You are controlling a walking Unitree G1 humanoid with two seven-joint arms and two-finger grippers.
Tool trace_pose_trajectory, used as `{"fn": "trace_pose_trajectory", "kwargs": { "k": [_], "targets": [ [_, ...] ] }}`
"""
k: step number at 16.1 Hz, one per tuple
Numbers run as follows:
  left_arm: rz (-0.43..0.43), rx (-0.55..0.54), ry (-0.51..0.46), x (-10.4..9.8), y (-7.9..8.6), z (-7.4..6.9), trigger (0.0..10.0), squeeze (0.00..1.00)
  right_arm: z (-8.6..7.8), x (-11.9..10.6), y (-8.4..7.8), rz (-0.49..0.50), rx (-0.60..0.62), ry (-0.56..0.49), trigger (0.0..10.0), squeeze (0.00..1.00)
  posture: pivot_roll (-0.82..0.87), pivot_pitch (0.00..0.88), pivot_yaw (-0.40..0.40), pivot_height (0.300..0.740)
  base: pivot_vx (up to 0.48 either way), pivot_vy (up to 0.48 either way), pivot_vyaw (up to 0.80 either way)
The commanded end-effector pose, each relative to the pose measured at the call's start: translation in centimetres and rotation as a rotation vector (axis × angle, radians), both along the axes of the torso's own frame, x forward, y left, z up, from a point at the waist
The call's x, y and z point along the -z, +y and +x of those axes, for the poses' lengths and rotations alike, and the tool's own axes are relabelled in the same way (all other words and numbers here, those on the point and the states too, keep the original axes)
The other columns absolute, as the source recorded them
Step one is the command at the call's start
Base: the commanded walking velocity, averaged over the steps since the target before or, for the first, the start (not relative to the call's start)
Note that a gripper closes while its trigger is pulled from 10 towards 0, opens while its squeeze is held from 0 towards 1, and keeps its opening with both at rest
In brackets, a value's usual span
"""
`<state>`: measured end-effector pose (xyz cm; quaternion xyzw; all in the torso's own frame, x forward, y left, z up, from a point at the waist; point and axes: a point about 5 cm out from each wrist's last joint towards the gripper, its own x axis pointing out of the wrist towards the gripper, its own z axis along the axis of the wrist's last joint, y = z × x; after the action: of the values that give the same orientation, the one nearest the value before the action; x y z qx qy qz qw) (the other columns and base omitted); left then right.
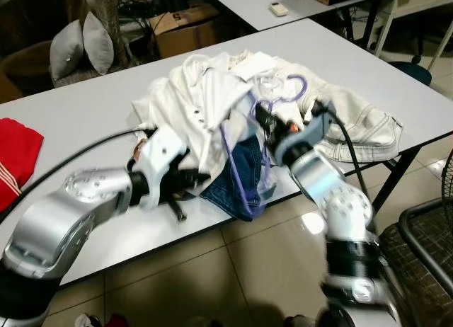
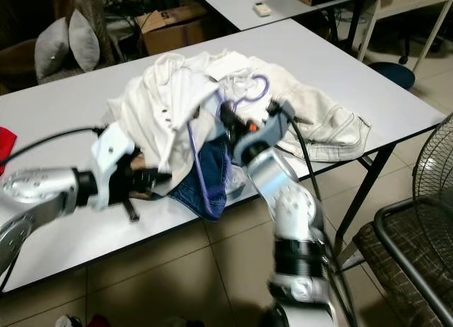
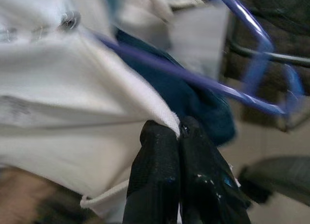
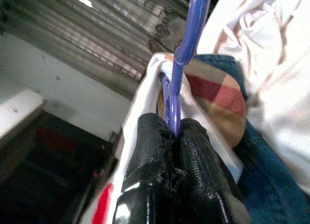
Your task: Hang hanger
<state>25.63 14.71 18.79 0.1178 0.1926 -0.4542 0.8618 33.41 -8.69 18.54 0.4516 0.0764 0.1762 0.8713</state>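
- Purple plastic hanger (image 1: 244,164) is standing roughly upright at the near edge of the white bench (image 1: 368,72), its hook (image 1: 296,86) curling over the heap of clothes and its lower bar hanging past the bench edge.
- Right pincer (image 4: 175,132) is sitting pressed shut on the hanger's thin purple rod; the rod is running straight out from between the two black fingers (image 4: 150,151), with white cloth and a plaid patch just behind it.
- In the head views the right pincer (image 1: 265,122) is reaching in from the near right, at the hanger's upper part, against the clothes pile.
- Left pincer (image 3: 178,132) is sitting closed on a fold of the white shirt (image 3: 72,112); the hem is coming out from between its fingertips (image 3: 155,136).
- The hanger's purple bar (image 3: 203,81) is crossing just beyond the left pincer, apart from it, over blue denim (image 3: 193,103).
- From the head, the left pincer (image 1: 190,178) is lying low at the pile's near left side, beside the hanger's lower half.
- White shirt (image 1: 205,100) is draping over the hanger's left side; blue jeans (image 1: 237,178) are hanging over the bench edge beneath it.
- Pale trousers (image 1: 361,125) are lying to the right of the pile.
- Red cloth (image 1: 15,161) is lying at the far left of the bench, well apart.
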Motion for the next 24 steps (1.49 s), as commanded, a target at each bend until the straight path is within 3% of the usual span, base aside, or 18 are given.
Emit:
{"fn": "trace_pose_trajectory", "kwargs": {
  "k": [1,4,6,7,8,10,14,16,17,20,22,24],
  "targets": [
    [-0.01,0.059,0.052,0.3,-0.4,-0.8,0.0,0.0,0.7,-1.1,0.2,0.088,0.048,-0.012,10.0,0.0,-0.03,0.046,0.162,0.74,0.0,0.0,0.0],
    [-0.214,0.08,0.081,-1.0,-1.8,-0.8,0.0,0.0,1.8,-1.8,1.4,0.098,0.069,-0.037,10.0,0.0,-0.03,0.046,0.162,0.74,0.0,0.0,0.0],
    [-0.422,0.154,0.095,-2.9,-3.9,-0.9,0.0,0.0,2.5,-2.1,2.2,0.134,0.092,-0.042,10.0,0.0,-0.03,0.048,0.155,0.74,0.0,0.0,0.0],
    [-0.459,0.168,0.1,-3.2,-4.3,-1.0,0.0,0.0,2.6,-2.2,2.2,0.143,0.098,-0.044,10.0,0.0,-0.03,0.047,0.154,0.74,0.0,0.0,0.0],
    [-0.562,0.205,0.124,-3.9,-5.5,-1.1,0.0,0.0,3.0,-2.5,2.5,0.191,0.116,-0.039,10.0,0.0,-0.02,0.048,0.152,0.74,0.0,0.0,0.0],
    [-0.641,0.23,0.157,-4.5,-6.5,-1.3,0.0,0.0,3.6,-3.0,2.9,0.264,0.128,-0.033,10.0,0.0,-0.02,0.05,0.149,0.74,0.0,0.0,0.0],
    [-0.661,0.207,0.2,-4.6,-7.7,-1.3,0.0,0.0,4.1,-3.7,4.2,0.345,0.089,-0.017,10.0,0.0,-0.01,0.053,0.144,0.74,0.0,0.0,0.0],
    [-0.387,0.12,0.186,-2.0,-6.9,-1.2,0.0,0.0,4.0,-4.6,4.8,0.402,0.015,-0.038,10.0,0.0,0.0,0.059,0.136,0.74,0.0,0.0,0.0],
    [-0.326,0.067,0.169,-1.3,-6.0,-0.9,0.0,0.0,4.0,-4.8,4.8,0.417,-0.003,-0.042,10.0,0.0,0.0,0.062,0.134,0.74,0.0,0.0,0.0],
    [-0.332,-0.055,0.114,-1.6,-4.0,0.3,0.0,0.0,3.8,-4.5,4.7,0.364,-0.025,-0.047,10.0,0.0,-0.01,0.07,0.129,0.74,0.0,0.0,0.0],
    [-0.364,-0.026,0.122,-2.2,-2.9,0.0,0.0,0.0,4.1,-4.2,4.2,0.376,-0.001,-0.028,10.0,0.0,-0.01,0.085,0.124,0.74,0.0,0.0,0.0],
    [-0.321,0.002,0.151,-1.3,-2.6,-0.4,0.0,0.0,4.3,-4.4,4.1,0.404,-0.012,-0.019,10.0,0.0,0.01,0.094,0.114,0.74,0.0,0.0,0.0]
  ]
}}
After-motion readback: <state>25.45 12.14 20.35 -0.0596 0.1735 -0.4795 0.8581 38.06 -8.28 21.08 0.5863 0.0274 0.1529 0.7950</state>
